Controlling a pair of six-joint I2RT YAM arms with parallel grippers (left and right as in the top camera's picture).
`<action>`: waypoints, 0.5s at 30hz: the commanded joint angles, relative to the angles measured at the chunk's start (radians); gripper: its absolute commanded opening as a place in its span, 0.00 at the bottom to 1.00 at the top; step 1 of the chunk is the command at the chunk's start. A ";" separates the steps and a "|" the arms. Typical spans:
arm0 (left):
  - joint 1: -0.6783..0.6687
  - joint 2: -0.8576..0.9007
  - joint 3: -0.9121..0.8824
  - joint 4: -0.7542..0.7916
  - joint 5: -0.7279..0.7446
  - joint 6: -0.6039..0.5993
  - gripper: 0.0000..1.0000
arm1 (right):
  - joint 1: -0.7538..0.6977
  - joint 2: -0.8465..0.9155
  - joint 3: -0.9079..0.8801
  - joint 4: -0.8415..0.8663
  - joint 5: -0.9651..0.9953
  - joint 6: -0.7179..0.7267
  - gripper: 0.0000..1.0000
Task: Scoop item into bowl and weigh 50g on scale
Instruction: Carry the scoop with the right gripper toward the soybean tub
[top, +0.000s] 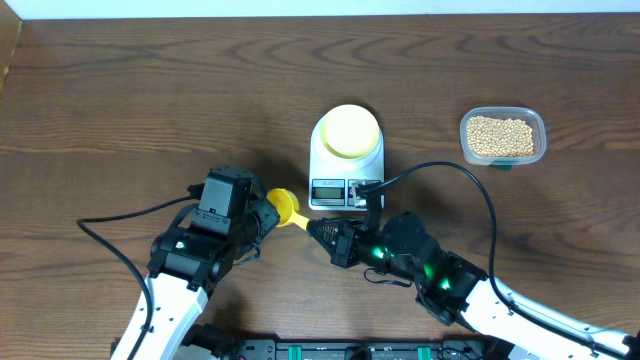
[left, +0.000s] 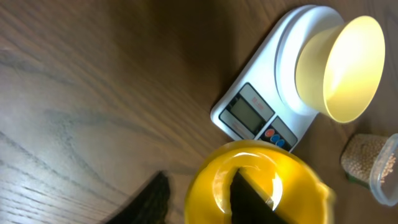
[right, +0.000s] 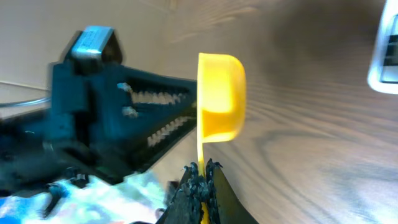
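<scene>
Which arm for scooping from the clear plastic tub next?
Right. Right gripper pinches the handle of the yellow plastic scoop, and the tub of tan beans sits on its side; left gripper only has a finger in the cup.

Scale (top: 345, 188): flat, white, rectangular with rounded corners, lying at mid-tabletop (top: 150, 90). Its grey display and three buttons, one red and two blue, sit on the edge towards the robot. Reading not legible.

Bowl (top: 350, 131): small, round, pale yellow, upright on the far part of the scale's platform. It is narrower than the scale and empty.

Beans (top: 500, 136): small, round, tan, heaped in a clear rectangular tub (top: 540, 128), well off to the scale's right.
</scene>
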 joint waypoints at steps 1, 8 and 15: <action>-0.001 0.000 0.002 0.002 -0.044 -0.003 0.44 | 0.008 0.000 0.011 -0.072 0.021 -0.112 0.01; -0.001 0.000 0.002 0.002 -0.052 0.048 0.47 | -0.002 -0.122 0.011 -0.330 0.021 -0.180 0.01; -0.001 0.000 0.002 0.002 -0.055 0.050 0.47 | -0.094 -0.428 0.020 -0.748 0.112 -0.260 0.01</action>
